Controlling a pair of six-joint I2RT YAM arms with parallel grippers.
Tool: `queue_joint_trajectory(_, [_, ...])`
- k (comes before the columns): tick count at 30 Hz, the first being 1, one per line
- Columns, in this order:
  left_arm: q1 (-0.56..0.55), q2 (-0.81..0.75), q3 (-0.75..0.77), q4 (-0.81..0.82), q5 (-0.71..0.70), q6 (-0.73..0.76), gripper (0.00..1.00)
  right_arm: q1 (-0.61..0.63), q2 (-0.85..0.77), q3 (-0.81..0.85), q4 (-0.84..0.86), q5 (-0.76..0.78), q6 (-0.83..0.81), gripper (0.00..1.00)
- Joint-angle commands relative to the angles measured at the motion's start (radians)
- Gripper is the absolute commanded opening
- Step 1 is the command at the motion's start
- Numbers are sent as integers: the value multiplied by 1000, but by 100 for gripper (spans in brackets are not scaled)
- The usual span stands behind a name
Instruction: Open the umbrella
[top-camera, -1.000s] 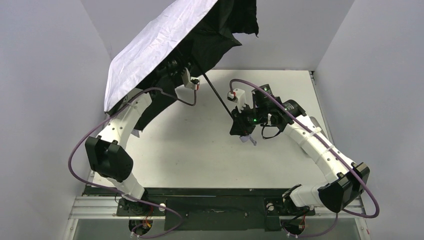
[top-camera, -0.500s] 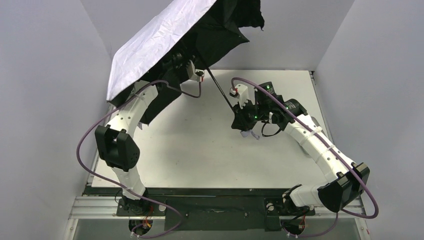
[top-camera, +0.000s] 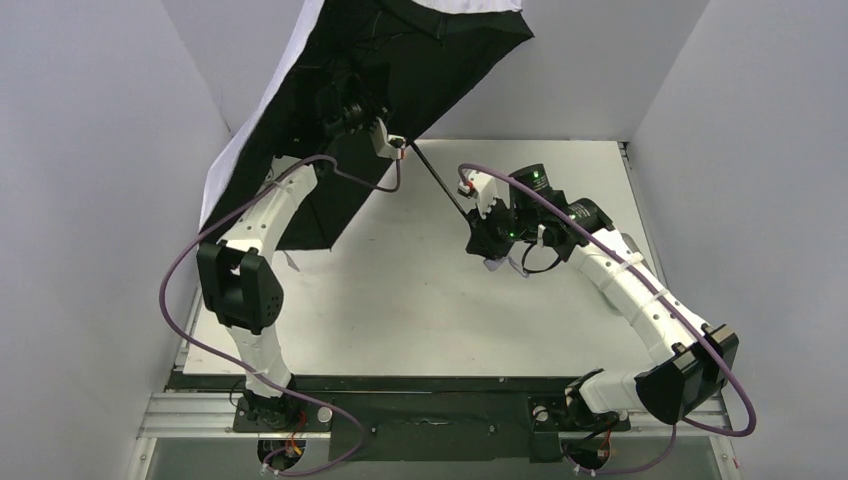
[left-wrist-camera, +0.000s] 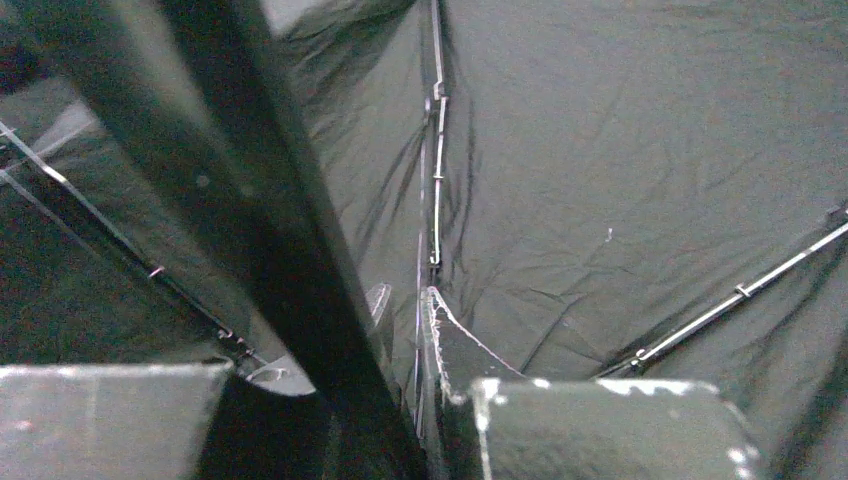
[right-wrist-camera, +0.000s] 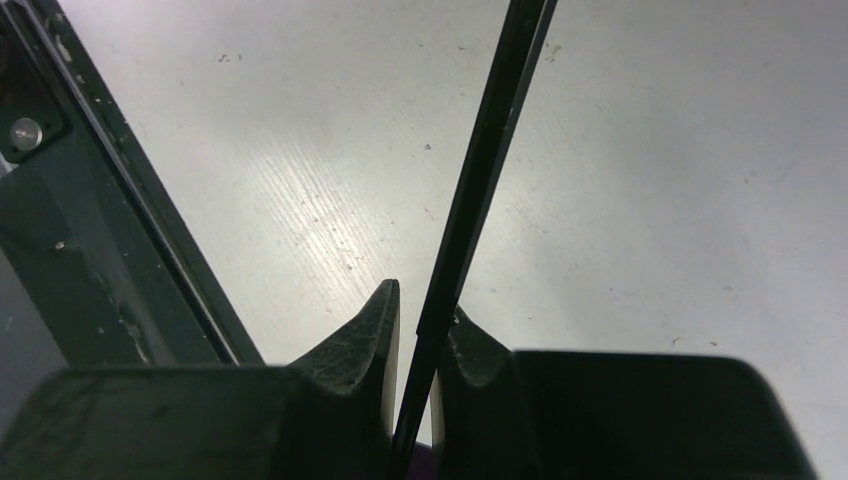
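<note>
The umbrella (top-camera: 430, 60) is raised over the table's far left, with its black lining facing the top camera and a pale lilac-grey strip (top-camera: 240, 150) along its left edge. Its thin black shaft (top-camera: 440, 185) slants down to my right gripper (top-camera: 482, 243), which is shut on it just above the pale handle (top-camera: 493, 265). In the right wrist view the shaft (right-wrist-camera: 480, 170) runs between the fingers of the right gripper (right-wrist-camera: 422, 300). My left gripper (top-camera: 342, 100) is up inside the canopy near the hub. In the left wrist view the left gripper (left-wrist-camera: 405, 300) is closed on the shaft (left-wrist-camera: 620, 150).
The white table (top-camera: 400, 300) lies below, with grey walls on three sides. A black base rail (top-camera: 430, 400) runs along the near edge. The canopy's lower edge hangs close to the table's left side (top-camera: 300, 235). A dark bar (right-wrist-camera: 90, 230) crosses the left of the right wrist view.
The canopy has spread and tipped, so its black lining now faces the camera instead of the pale outside. My left arm moved back with it. The right gripper stayed on the shaft.
</note>
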Motion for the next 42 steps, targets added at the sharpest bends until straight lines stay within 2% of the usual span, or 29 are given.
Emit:
queue_joint_trajectory(1, [294,49,135,304,-441,31,12,32,-63,-66,-475,-146,-249,0])
queue_joint_trajectory(8, [326,43,102,330,-397,16,12,17,-59,-53,-455,-159,-236,0])
queue_joint_trajectory(15, [212,39,108,316,-344,-23,10,16,-22,5,-274,-194,-105,0])
queue_joint_trajectory(19, [158,27,72,304,-312,-17,14,15,-9,25,-153,-220,-13,0])
queue_joint_trajectory(27, [81,-74,-165,356,-223,-8,48,22,-49,-59,240,-219,309,0])
queue_joint_trajectory(29, [59,-98,-212,373,-204,-16,61,29,-62,-91,330,-203,368,0])
queue_joint_trajectory(33, [25,-142,-278,377,-182,-41,74,32,-91,-168,479,-162,463,0])
queue_joint_trajectory(42, [-14,-294,-466,289,-57,-94,88,34,-153,-257,800,-64,634,0])
